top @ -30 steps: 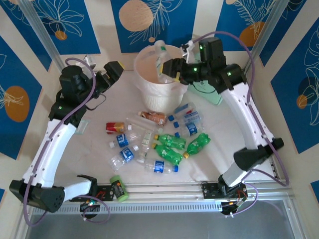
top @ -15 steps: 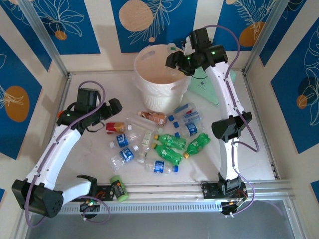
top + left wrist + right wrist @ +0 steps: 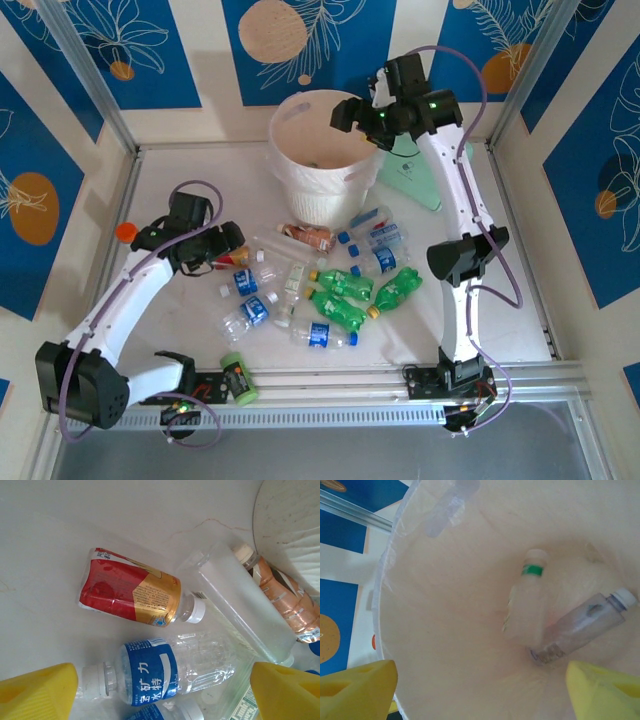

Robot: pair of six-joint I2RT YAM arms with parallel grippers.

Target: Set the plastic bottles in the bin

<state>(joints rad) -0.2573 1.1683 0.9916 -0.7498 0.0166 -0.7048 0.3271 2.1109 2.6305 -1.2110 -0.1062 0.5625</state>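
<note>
Two of the plastic bottles lie at the bottom of the bin (image 3: 440, 630), close together: a whitish bottle (image 3: 525, 612) with a green band under its cap, and a clear bottle (image 3: 580, 630) with a white cap. No writing can be read on them.

The right gripper (image 3: 350, 112) hangs over the bin's mouth. Its yellow fingers are spread wide and there is nothing between them.

The other bottles lie scattered on the white table (image 3: 190, 190) in front of the bin. The nearest to the bin is a brownish bottle (image 3: 285, 600), and beside it lies a frosted bottle (image 3: 245, 605). Next comes a red and gold bottle (image 3: 130, 592) with a white cap; its print is too small to read. Below it is a blue-label bottle (image 3: 150, 672) with the white characters 宝矿力水特. Several green bottles (image 3: 340, 305) with yellow caps lie more to the right.

The left gripper (image 3: 228, 243) hovers above the red and gold bottle with its jaws apart, holding nothing.

A light-green can (image 3: 236, 378) stands at the near edge.
</note>
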